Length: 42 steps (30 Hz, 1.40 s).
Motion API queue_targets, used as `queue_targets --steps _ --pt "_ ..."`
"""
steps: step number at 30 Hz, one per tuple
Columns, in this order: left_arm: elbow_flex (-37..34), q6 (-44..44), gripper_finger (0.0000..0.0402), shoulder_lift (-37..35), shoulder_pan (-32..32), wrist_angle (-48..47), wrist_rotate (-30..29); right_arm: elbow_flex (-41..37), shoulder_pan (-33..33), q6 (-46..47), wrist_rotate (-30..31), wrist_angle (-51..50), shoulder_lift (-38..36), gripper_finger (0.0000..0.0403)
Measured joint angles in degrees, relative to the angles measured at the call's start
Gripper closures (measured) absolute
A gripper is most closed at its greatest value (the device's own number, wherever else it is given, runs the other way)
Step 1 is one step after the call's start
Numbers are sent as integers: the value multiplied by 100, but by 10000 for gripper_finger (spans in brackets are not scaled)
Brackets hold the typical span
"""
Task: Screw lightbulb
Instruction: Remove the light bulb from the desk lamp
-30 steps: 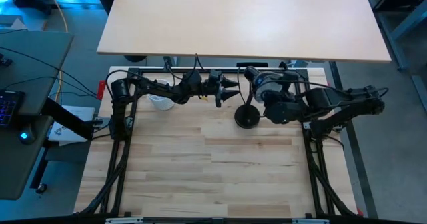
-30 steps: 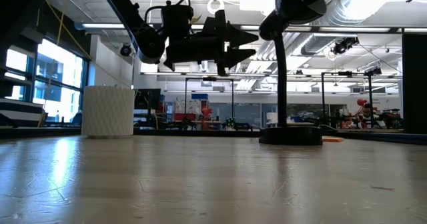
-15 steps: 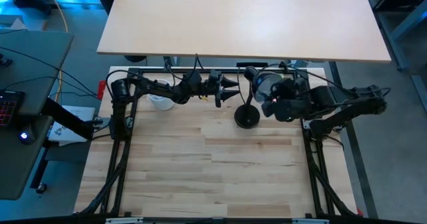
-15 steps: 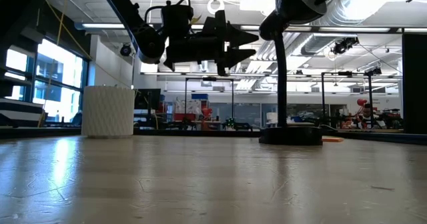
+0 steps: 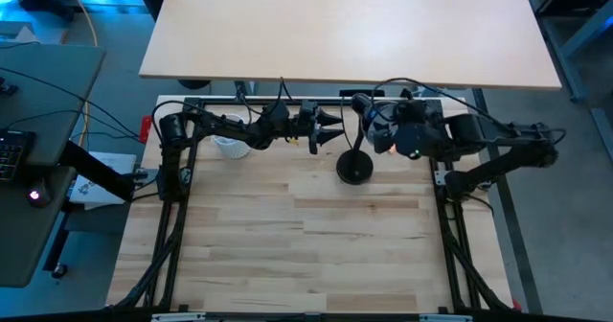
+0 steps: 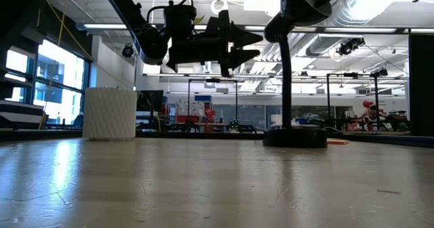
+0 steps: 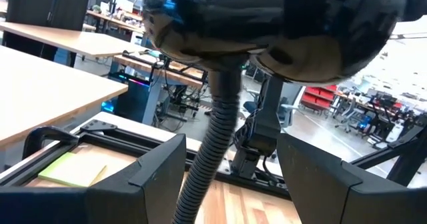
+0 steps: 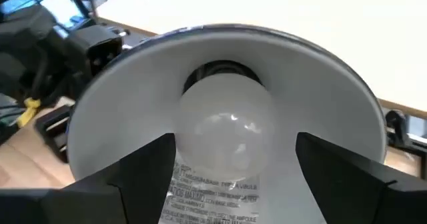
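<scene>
A black desk lamp stands by its round base (image 5: 354,167) at the table's far middle. Its head (image 6: 298,7) is turned toward my right gripper. The white frosted lightbulb (image 8: 227,137) sits in the socket inside the lamp's white shade (image 8: 113,117). My right gripper (image 8: 233,184) is open, with a finger on either side of the bulb and a gap showing at each. My left gripper (image 5: 337,130) is held level and open just left of the lamp. The lamp's ribbed neck (image 7: 217,137) shows between its fingers; I cannot tell whether it touches them.
A white ribbed cup (image 5: 230,147) stands at the far left under the left arm. A black frame rail (image 5: 287,100) runs along the far edge, with a second light table (image 5: 345,25) beyond it. The near half of the wooden table (image 5: 306,255) is bare.
My right gripper has rolled about its own pointing line in front of the lamp head, and its hand has drifted a little toward the far edge. The lamp and my left gripper have stayed where they were.
</scene>
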Motion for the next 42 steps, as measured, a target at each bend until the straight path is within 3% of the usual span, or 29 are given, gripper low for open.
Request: queue_targets --steps 5,14,22,25,29,33,36,42 --pt "0 9 173 0 0 0 1 0 -251 -334 -44 197 11 96" --pt "0 13 173 0 2 -5 3 0 -453 -1660 -694 472 114 96" --pt "0 11 173 0 0 -35 5 0 -467 -4021 -679 449 120 96" --pt "0 4 173 0 0 -37 5 0 -431 -5404 -474 396 146 96" --pt "0 -39 173 0 0 -38 12 0 -251 -7184 244 141 213 96" --pt "0 -52 173 0 -2 -44 14 0 -47 -8267 919 -189 337 96" --pt "0 -52 173 0 -2 -46 20 0 91 -8398 1380 -324 400 96" --pt "0 -50 173 0 -2 -46 24 0 373 -7436 1369 -335 409 96"
